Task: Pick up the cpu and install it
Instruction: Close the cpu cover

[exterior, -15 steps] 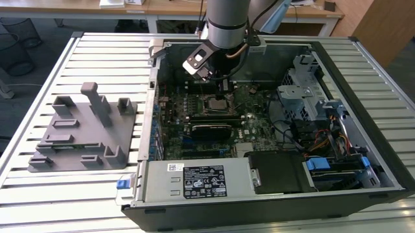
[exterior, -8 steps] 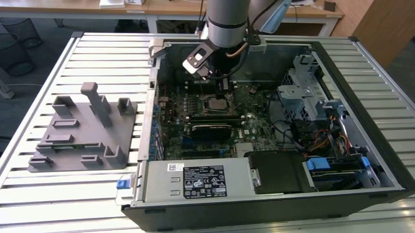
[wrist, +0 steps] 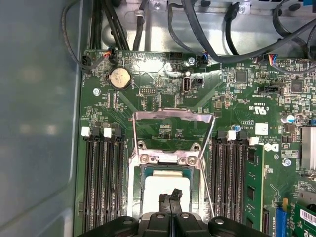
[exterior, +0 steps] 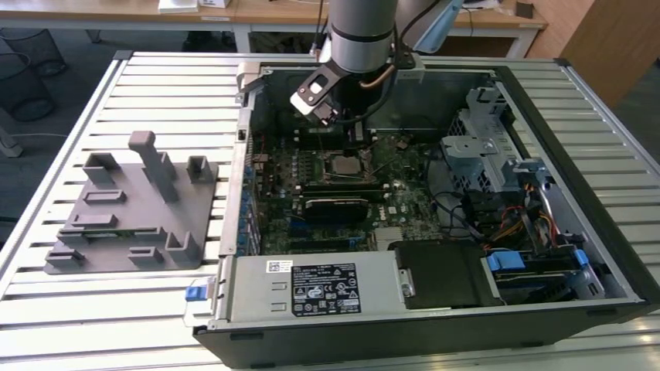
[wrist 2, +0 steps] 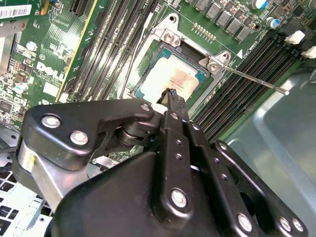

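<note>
The cpu point(wrist 2: 167, 79) is a pale silver-grey square lying flat in the motherboard socket point(exterior: 341, 165); it also shows as the cpu point(wrist: 157, 186) in the first wrist view. My gripper point(wrist 2: 171, 94) hangs right over its middle with the black fingertips pressed together and nothing between them; I cannot tell whether the tips touch the chip. The gripper point(wrist: 171, 197) covers part of the chip's near edge. The socket's metal load plate point(wrist: 173, 123) is flipped open, and its thin lever point(wrist 2: 252, 79) sticks out to the side. In the exterior view the arm point(exterior: 361, 39) reaches down into the open computer case.
Black memory slots point(wrist: 101, 182) flank the socket on both sides. A grey parts fixture point(exterior: 134, 209) sits on the slatted table at the exterior view's left. The power supply point(exterior: 309, 290), drive cage point(exterior: 484, 154) and cable bundles point(wrist: 237, 44) crowd the case around the board.
</note>
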Robot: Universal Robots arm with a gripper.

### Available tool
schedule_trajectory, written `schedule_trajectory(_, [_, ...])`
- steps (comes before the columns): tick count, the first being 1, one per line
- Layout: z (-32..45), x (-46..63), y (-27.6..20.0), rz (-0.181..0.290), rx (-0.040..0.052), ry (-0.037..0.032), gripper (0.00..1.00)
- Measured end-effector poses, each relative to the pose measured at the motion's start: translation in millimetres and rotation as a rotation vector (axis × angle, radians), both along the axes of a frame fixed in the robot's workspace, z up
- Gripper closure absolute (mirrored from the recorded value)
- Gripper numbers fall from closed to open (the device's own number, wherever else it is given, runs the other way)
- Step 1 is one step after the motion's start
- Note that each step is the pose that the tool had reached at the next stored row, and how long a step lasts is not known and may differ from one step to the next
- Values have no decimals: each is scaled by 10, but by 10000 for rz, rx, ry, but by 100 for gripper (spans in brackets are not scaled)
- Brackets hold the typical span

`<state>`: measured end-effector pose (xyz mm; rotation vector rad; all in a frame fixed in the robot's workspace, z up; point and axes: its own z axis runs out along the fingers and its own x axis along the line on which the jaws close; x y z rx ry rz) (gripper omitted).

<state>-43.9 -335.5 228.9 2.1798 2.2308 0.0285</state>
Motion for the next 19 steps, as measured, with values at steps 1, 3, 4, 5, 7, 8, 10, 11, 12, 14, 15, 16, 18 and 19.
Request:
schedule_trajectory(1, [3,0,0,0,-3,0,89])
schedule_trajectory(3, [9,0,0,0,-8,1,89])
schedule_trajectory(4, [12,0,0,0,-9,1,89])
schedule_trajectory(5, [16,0,1,0,-9,1,89])
schedule_trajectory(7, [23,0,3,-1,-11,0,89])
schedule_trajectory(8, [27,0,3,0,-14,0,89])
schedule_trajectory(10, [35,0,4,0,-18,0,89])
schedule_trajectory(11, [39,0,5,-1,-21,0,89])
schedule_trajectory(12, [44,0,6,0,-24,0,89])
schedule_trajectory(14, [53,0,7,0,-29,0,89])
schedule_trajectory(15, [57,0,8,0,-32,0,89])
schedule_trajectory(16, [62,0,8,0,-35,0,89])
schedule_trajectory(18, [72,0,9,0,-43,1,89])
schedule_trajectory(19, [77,0,11,-1,-48,0,89])
